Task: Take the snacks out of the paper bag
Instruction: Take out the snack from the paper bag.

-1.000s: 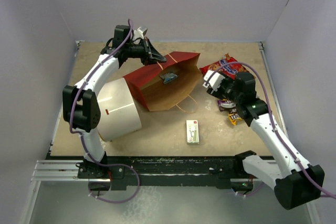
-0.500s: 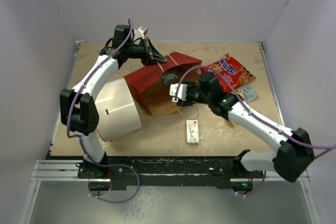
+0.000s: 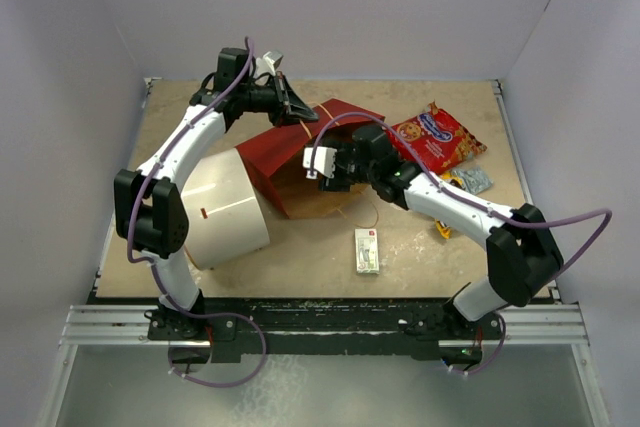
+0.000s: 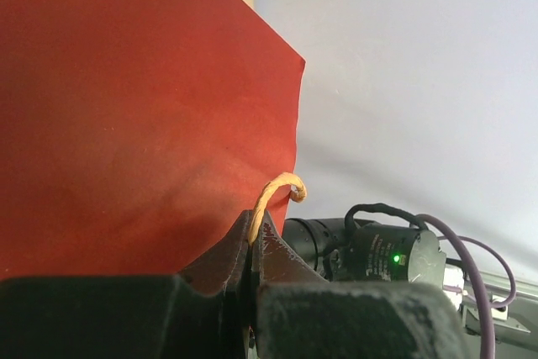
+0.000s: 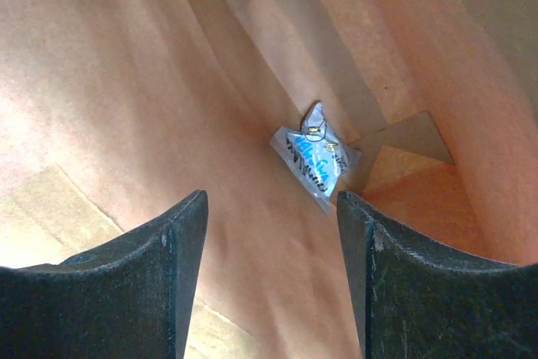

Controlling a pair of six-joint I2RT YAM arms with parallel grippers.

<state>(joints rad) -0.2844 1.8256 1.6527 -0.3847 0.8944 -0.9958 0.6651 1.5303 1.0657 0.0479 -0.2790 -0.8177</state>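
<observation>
room: paper bag (image 3: 300, 162) gapes, walls clear of my right gripper (image 5: 271, 208), jaws spread | left gripper (image 4: 252, 283) pinching its handle | inside: one pale blue packet (image 5: 318, 159)

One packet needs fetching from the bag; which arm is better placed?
Right. Its jaws stand open in the paper bag, facing the blue packet. The left jaws are shut on the bag's handle.

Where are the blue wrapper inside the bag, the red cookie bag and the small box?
Blue wrapper (image 5: 318, 159): right wrist view, middle of the packet.
Red cookie bag (image 3: 440, 139): top view, its printed front.
Small box (image 3: 367, 250): top view, centre of its top.
</observation>
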